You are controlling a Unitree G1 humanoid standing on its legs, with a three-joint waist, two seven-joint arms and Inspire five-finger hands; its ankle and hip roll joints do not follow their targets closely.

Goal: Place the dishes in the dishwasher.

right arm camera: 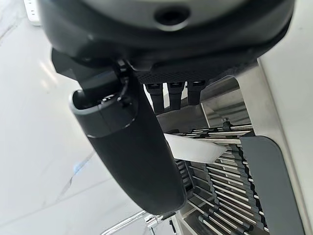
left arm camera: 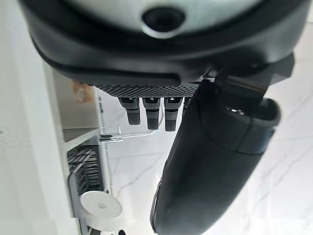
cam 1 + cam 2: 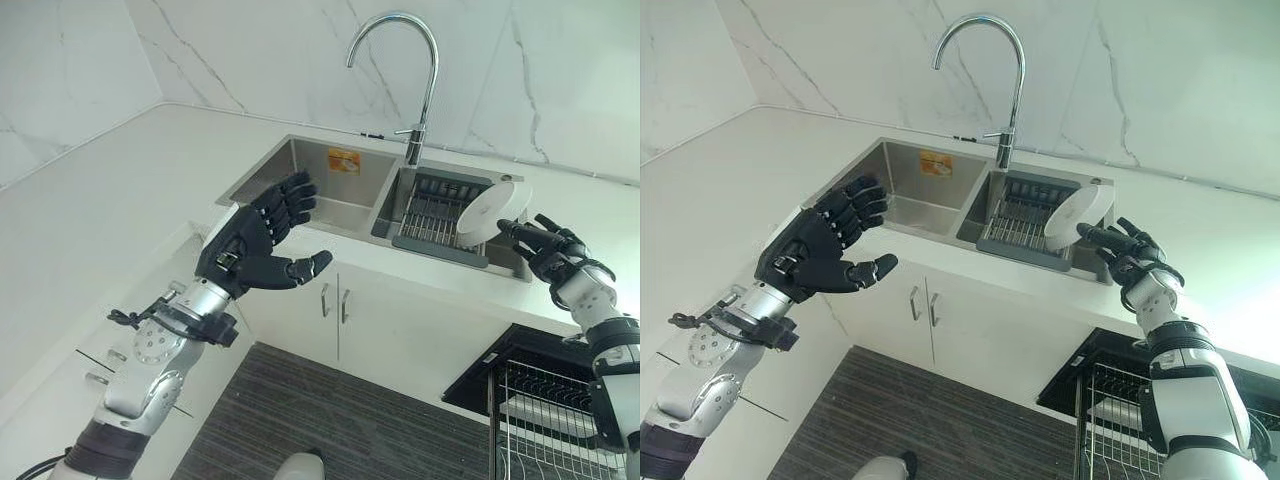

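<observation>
So a white plate (image 3: 492,210) is seen standing on edge in the dish rack (image 3: 435,215) that sits in the right basin of the double sink (image 3: 330,195), just under the gooseneck faucet (image 3: 415,80). The right hand (image 3: 545,250) is reached out to the plate's near rim, with the fingers stretched straight along it; in the right wrist view the thumb (image 1: 132,147) is spread wide of the fingers and the plate's edge (image 1: 193,148) shows in the gap, so nothing is clamped yet as far as can be told. Actual contact can't be made out.

The left hand (image 3: 255,245) is held up over the counter edge (image 3: 150,210) in front of the left basin, fingers spread and relaxed, nothing in it.

The pulled-out dishwasher rack (image 3: 550,410) is visible low on the robot's right, near the right arm.

On handling: the plate is probably ceramic, so it should be treated as stiff, fairly light, smooth and chippable. A glazed rim is likely slippery, maybe wet too. The best hold would be a pinch across the upper rim, thumb on one face and fingers on the other, then it gets lifted straight up out of the wires before any swinging is done.
</observation>
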